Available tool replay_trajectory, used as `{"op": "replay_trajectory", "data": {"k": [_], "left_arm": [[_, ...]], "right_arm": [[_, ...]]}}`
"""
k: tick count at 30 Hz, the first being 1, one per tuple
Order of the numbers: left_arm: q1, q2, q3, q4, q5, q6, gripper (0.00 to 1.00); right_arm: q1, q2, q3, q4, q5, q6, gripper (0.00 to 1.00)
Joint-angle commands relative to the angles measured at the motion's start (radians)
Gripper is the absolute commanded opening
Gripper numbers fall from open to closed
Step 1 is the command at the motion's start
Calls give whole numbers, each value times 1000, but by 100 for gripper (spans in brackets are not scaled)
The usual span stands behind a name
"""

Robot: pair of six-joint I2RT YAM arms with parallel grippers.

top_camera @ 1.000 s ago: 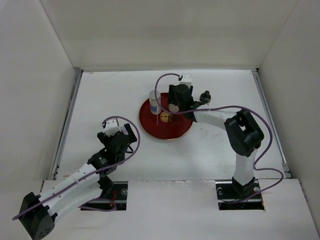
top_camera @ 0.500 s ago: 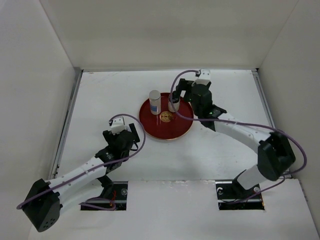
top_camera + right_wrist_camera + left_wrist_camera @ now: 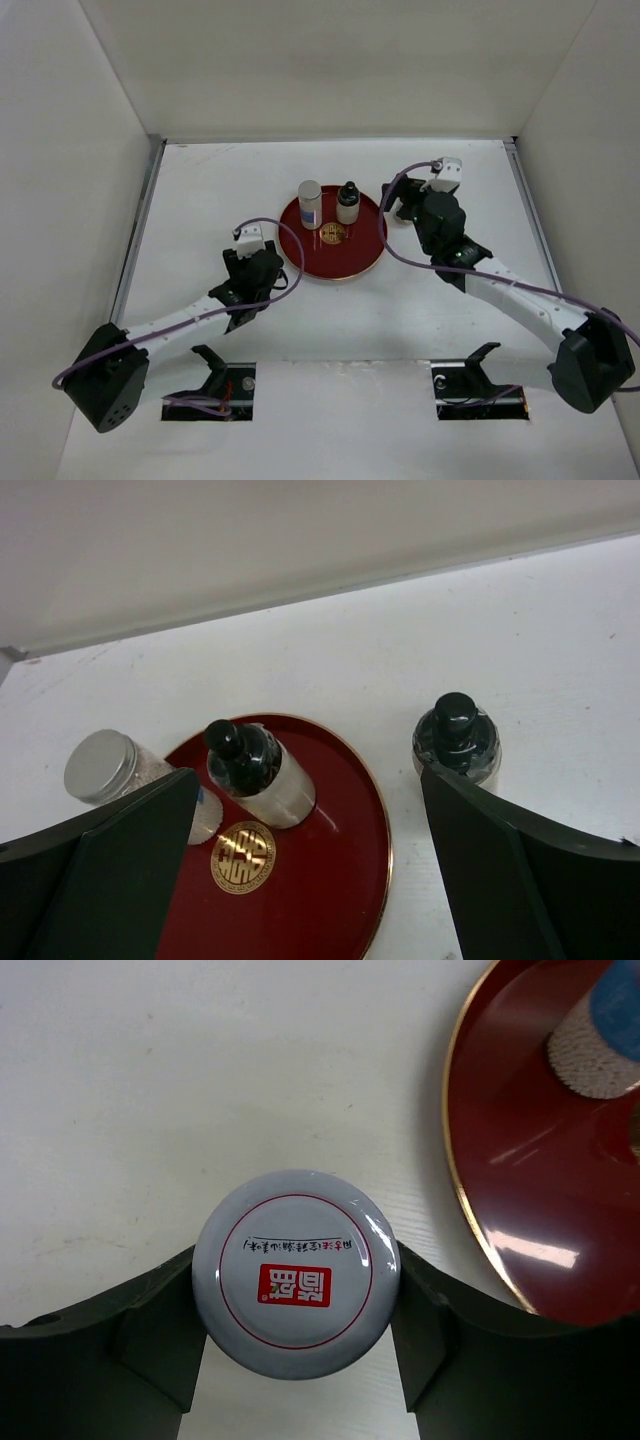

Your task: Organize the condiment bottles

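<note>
Though just two on one tray (image 3: 350,258), four bottles (image 3: 310,200) (image 3: 347,203) (image 3: 295,1270) (image 3: 457,742)

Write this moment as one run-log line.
left gripper: shut on grey-lidded red-labelled jar | right gripper: open | round red lacquer tray: holds two bottles

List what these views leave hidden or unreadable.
- Grey-lidded jar: only its lid shows in the left wrist view; the left gripper covers it from above.
- Dark-capped bottle beside the tray: hidden by the right gripper in the top view.
- White cylinder: cut off at the left wrist view's corner.
- Lid's print: too small.
</note>
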State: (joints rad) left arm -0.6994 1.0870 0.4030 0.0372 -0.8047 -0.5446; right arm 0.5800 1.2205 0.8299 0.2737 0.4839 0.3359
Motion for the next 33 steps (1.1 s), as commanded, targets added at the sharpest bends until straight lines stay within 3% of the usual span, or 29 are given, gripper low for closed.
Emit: {"op": "replay_trajectory", "data": {"k": [1, 6, 15, 24, 27, 33], "left_arm": [[-56, -74, 140, 102, -40, 64, 27], [-130, -29, 295, 138, -59, 139, 26], [-119, 304, 465, 297, 76, 172, 27], [-107, 528, 522, 366, 99, 153, 31], [-104, 563, 513, 372, 104, 132, 38], [-96, 577, 473, 406, 114, 100, 73]], "right_arm": [[-36, -74, -37, 48, -21, 14, 100], [-98, -170, -115, 44, -37, 35, 100], [-187, -361, -193, -5, -64, 69, 100], [-210, -340, -199, -21, -67, 75, 100], [-211, -314, -199, -21, -67, 78, 100], [-211, -181, -172, -10, -62, 77, 100]]}}
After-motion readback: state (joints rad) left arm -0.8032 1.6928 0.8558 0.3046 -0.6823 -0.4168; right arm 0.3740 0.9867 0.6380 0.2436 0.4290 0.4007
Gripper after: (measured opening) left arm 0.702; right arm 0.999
